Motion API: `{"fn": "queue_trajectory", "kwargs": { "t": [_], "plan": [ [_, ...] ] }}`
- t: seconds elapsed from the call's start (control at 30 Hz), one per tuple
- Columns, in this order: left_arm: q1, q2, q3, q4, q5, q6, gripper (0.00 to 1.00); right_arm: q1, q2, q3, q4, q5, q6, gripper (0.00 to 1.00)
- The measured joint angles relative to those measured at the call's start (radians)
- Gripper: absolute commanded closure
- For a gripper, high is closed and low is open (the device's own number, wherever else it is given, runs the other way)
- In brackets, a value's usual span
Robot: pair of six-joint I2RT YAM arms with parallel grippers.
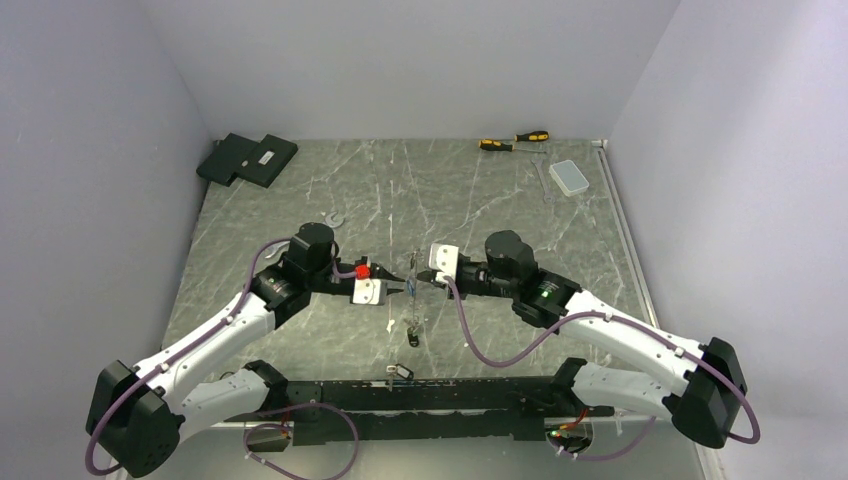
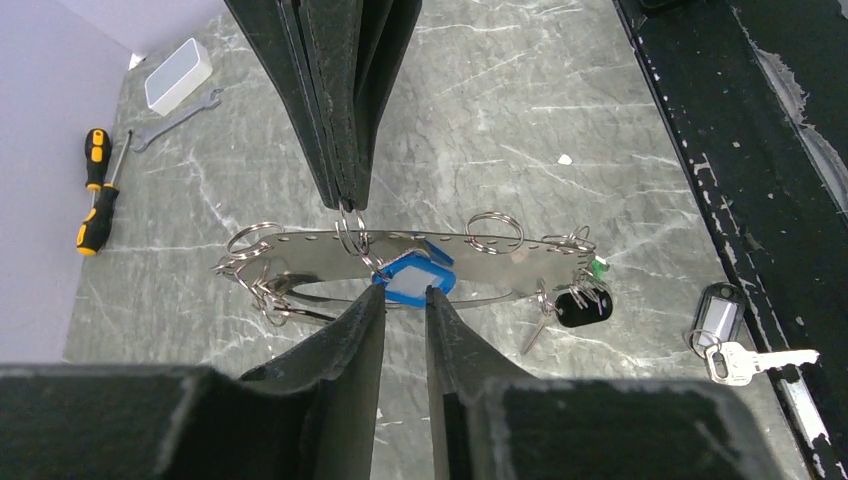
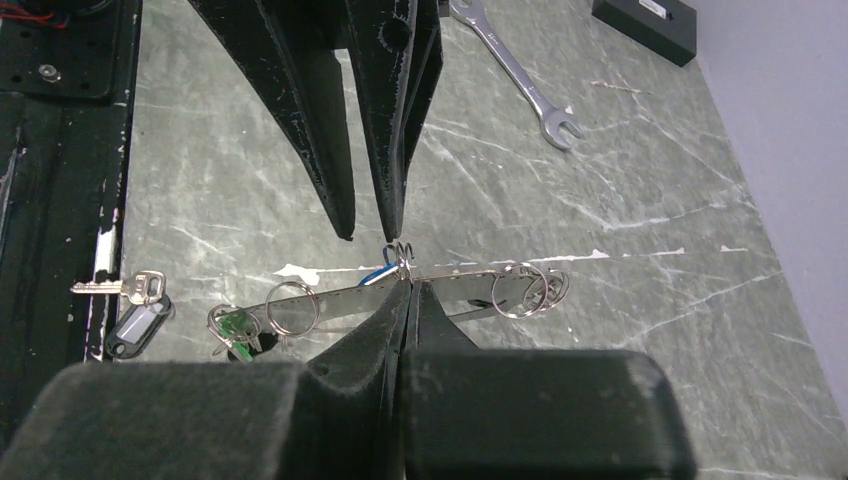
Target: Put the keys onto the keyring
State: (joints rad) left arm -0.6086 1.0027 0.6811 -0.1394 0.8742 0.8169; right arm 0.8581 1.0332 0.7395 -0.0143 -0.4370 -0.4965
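The keyring [image 1: 413, 300] is a long silvery strip loop carrying several split rings, held in the air between my grippers. My right gripper [image 3: 408, 285] is shut on the loop [image 3: 340, 297] at a small split ring. In the left wrist view its closed fingers come down onto the loop [image 2: 300, 245]. My left gripper [image 2: 403, 292] is narrowly open, its tips at the blue key [image 2: 410, 280] tag, which hangs on the loop. The blue key tag barely shows in the right wrist view [image 3: 375, 275]. The green key [image 2: 597, 266] tag hangs at one end of the loop beside a black tag [image 2: 578, 308]; it also shows in the right wrist view [image 3: 235, 325].
A loose silver key with a dark tag [image 2: 722, 320] lies by the black rail [image 1: 430, 395]. A wrench [image 3: 520, 75] and black boxes [image 1: 248, 160] are back left. Screwdrivers [image 1: 515, 140], a white box [image 1: 571, 178] and another wrench [image 2: 175, 120] are back right.
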Motion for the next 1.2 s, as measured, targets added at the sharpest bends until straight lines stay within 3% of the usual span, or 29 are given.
{"fn": "queue_trajectory", "kwargs": {
  "t": [0.3, 0.6, 1.07, 1.2],
  "plan": [
    [0.000, -0.019, -0.002, 0.024, -0.034, -0.039, 0.61, 0.000, 0.021, 0.000, 0.000, 0.000, 0.000, 1.00],
    [0.000, -0.024, -0.024, 0.176, -0.134, -0.230, 0.40, 0.000, 0.016, 0.000, 0.001, 0.007, 0.001, 1.00],
    [0.001, -0.069, -0.077, 0.369, -0.164, -0.435, 0.22, 0.000, -0.008, 0.000, 0.024, 0.017, 0.010, 1.00],
    [0.005, -0.080, -0.100, 0.443, -0.169, -0.486, 0.06, 0.000, -0.018, -0.004, 0.025, 0.017, 0.011, 1.00]
  ]
}}
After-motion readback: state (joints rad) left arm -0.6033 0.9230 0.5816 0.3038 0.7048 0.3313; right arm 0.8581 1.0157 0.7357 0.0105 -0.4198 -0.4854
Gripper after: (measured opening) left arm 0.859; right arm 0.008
